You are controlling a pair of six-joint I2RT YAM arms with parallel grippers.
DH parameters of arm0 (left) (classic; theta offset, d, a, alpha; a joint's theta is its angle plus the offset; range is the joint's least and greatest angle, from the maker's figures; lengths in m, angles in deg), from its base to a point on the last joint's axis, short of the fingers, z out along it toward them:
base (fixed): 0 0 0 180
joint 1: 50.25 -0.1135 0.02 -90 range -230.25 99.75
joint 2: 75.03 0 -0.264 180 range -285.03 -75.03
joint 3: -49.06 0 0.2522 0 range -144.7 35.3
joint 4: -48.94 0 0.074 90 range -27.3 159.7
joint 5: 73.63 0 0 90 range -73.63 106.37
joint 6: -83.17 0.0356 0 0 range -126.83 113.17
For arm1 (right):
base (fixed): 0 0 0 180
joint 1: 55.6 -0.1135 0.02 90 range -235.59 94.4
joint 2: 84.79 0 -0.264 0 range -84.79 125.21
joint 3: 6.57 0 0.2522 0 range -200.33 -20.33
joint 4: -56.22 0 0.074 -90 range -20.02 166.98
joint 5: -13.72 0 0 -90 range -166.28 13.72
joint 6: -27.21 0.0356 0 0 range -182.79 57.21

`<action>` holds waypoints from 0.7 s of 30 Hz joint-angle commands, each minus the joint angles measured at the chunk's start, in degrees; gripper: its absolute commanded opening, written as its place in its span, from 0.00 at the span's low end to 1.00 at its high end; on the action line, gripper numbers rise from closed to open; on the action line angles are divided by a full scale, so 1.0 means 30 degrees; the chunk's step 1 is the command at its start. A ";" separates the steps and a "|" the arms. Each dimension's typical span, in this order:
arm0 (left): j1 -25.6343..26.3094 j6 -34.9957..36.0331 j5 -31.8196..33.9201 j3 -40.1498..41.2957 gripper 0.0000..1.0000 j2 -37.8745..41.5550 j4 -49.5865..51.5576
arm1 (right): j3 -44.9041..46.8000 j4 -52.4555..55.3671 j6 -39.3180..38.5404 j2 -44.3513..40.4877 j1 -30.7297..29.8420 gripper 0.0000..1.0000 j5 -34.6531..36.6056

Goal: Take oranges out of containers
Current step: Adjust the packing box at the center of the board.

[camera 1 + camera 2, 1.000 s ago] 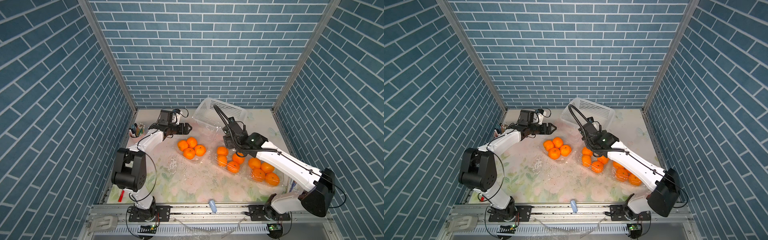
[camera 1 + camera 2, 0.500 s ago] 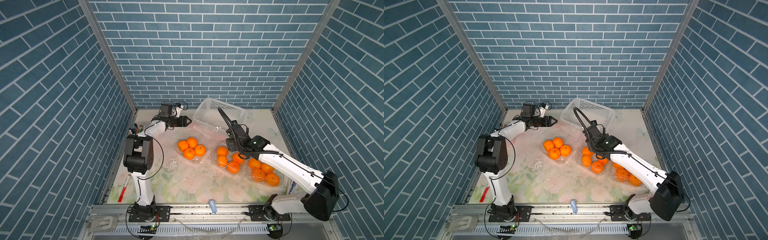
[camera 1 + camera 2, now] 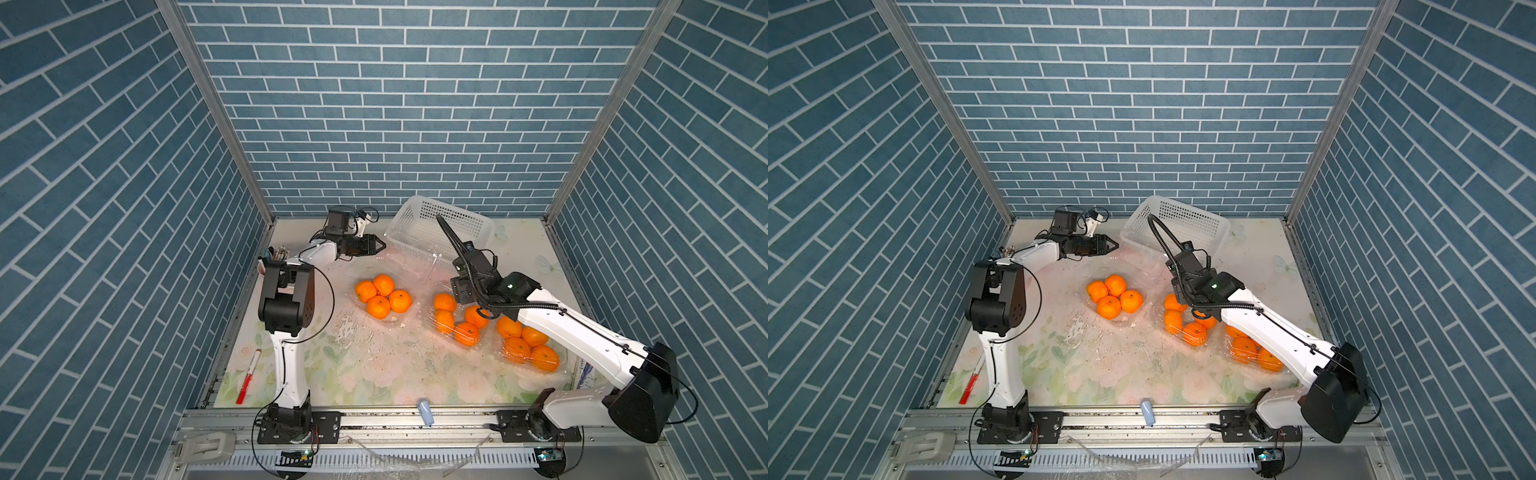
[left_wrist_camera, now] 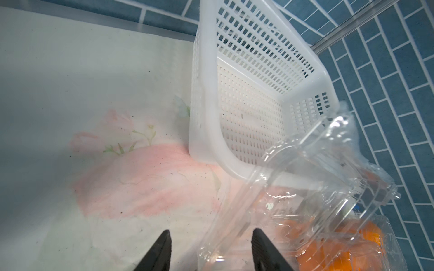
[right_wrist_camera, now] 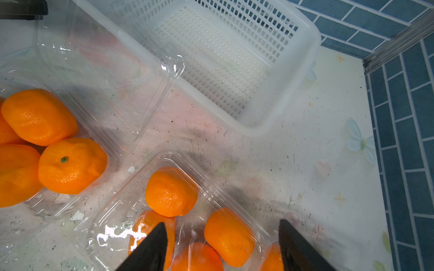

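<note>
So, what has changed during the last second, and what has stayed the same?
The left gripper moved toward the back, nearer the white basket. Its jaws narrowed but are not shut, and no grip is visible. The right gripper drew slightly back above the middle container, jaws open. The twelve oranges, the containers and the basket stayed where they were.

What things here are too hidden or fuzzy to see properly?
- Right tool: fingertips hidden under its wrist, both top views.
- Rightmost oranges: partly behind right arm in a top view.
- Oranges in left wrist view: blurred behind clear lid.
- Blue thing on front rail: too small to name.
</note>
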 commanded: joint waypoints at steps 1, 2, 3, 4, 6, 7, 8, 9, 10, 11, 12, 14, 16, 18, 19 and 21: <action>0.0064 -0.0266 0.0187 -0.0340 0.51 -0.0331 0.0012 | 0.0091 -0.0016 0.0926 0.0251 0.0035 0.74 -0.0278; 0.0071 -0.0355 0.0116 -0.0275 0.50 -0.0349 -0.0177 | 0.0111 -0.0009 0.0946 0.0277 0.0049 0.74 -0.0304; 0.0071 -0.0415 0.0036 -0.0118 0.49 -0.0350 -0.0492 | 0.0108 -0.0016 0.0971 0.0280 0.0057 0.74 -0.0285; 0.0071 -0.0546 -0.0132 0.0066 0.49 -0.0322 -0.0768 | 0.0138 -0.0015 0.0993 0.0280 0.0071 0.74 -0.0279; 0.0071 -0.0842 -0.0422 0.0310 0.47 -0.0335 -0.1325 | 0.0166 -0.0016 0.1043 0.0280 0.0053 0.73 -0.0247; 0.0071 -0.0986 -0.0562 0.0363 0.46 -0.0350 -0.1522 | 0.0169 -0.0016 0.1088 0.0295 0.0059 0.73 -0.0193; 0.0071 -0.1101 -0.0723 0.0428 0.45 -0.0379 -0.1708 | 0.0178 -0.0001 0.1121 0.0309 0.0049 0.73 -0.0147; 0.0071 -0.1305 -0.0975 0.0535 0.44 -0.0434 -0.2027 | 0.0199 0.0012 0.1153 0.0335 0.0059 0.73 -0.0140; 0.0071 -0.1506 -0.1224 0.0692 0.44 -0.0464 -0.2451 | 0.0199 0.0013 0.1205 0.0361 0.0059 0.73 -0.0117; 0.0071 -0.1700 -0.1379 0.0823 0.44 -0.0495 -0.2777 | 0.0195 0.0013 0.1241 0.0394 0.0079 0.73 -0.0160; 0.0097 -0.1774 -0.1592 0.0902 0.43 -0.0528 -0.2985 | 0.0181 0.0041 0.1271 0.0426 0.0047 0.73 -0.0161; 0.0137 -0.1670 -0.1727 0.0958 0.43 -0.0600 -0.3046 | 0.0170 0.0075 0.1327 0.0500 0.0055 0.72 -0.0162; 0.0239 -0.1267 -0.1616 0.0850 0.43 -0.0614 -0.2650 | 0.0116 0.0097 0.1330 0.0544 0.0059 0.72 -0.0162; 0.0382 -0.0554 -0.1186 0.0579 0.42 -0.0642 -0.1809 | 0.0068 0.0129 0.1330 0.0573 0.0042 0.72 -0.0158; 0.0448 -0.0190 -0.0970 0.0405 0.42 -0.0658 -0.1350 | 0.0056 0.0130 0.1345 0.0573 0.0054 0.72 -0.0161; 0.0594 0.0325 -0.0719 0.0184 0.37 -0.0701 -0.0665 | 0.0066 0.0115 0.1359 0.0580 0.0048 0.72 -0.0154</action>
